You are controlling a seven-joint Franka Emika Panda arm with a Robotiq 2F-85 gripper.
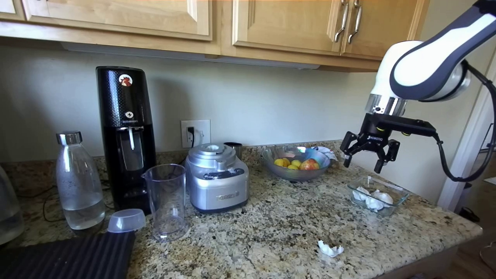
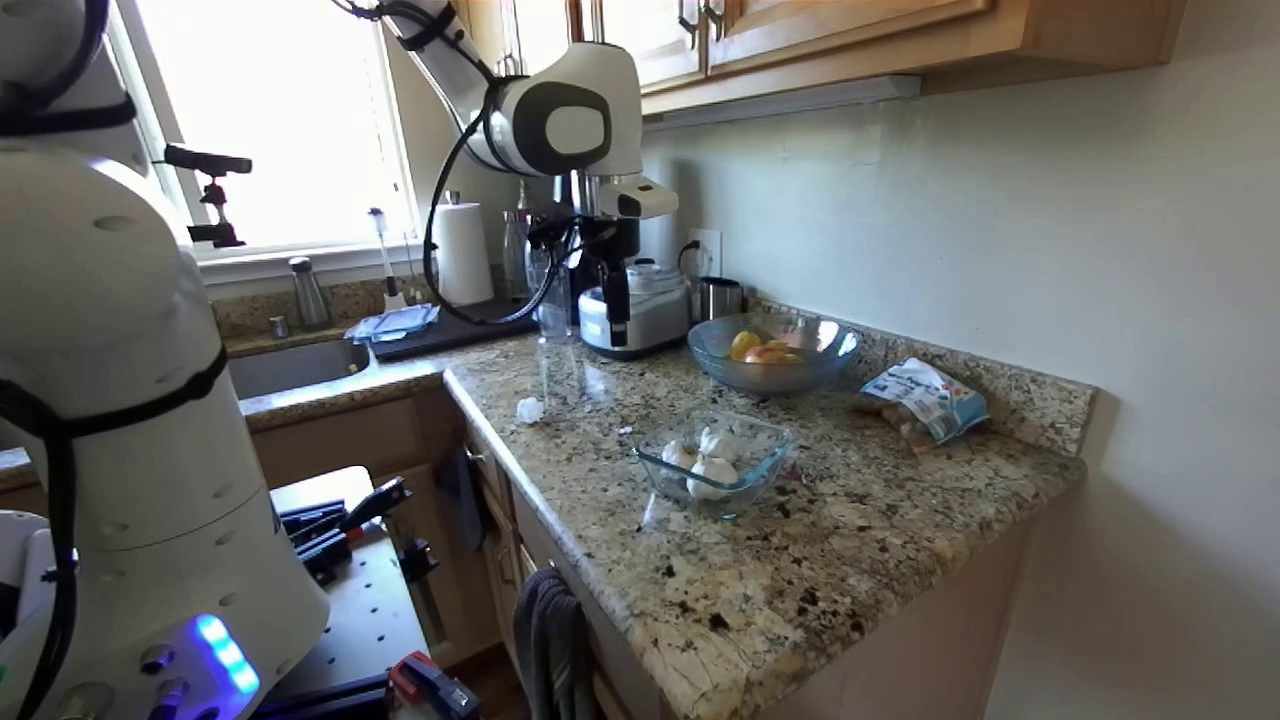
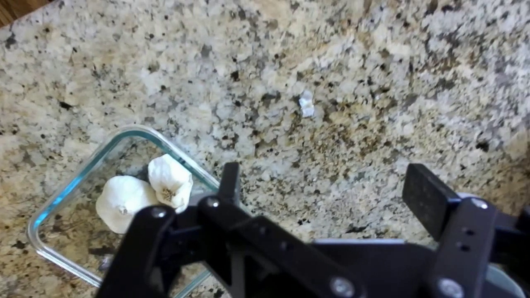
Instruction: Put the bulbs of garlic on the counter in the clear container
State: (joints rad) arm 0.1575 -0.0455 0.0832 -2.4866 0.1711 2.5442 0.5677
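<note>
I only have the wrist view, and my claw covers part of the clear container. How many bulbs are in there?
Observer: Three. In an exterior view, three bulbs of garlic show in the clear container.
Operator: Copy. Am I touching anything?
Observer: No. In both exterior views the claw hangs above the counter, touching neither it nor the clear container.
Operator: I see one small white scrap lying out. Is there any more?
Observer: Yes. In both exterior views a ragged white piece, perhaps loose garlic skin, lies on the counter, outside your frame.
</note>
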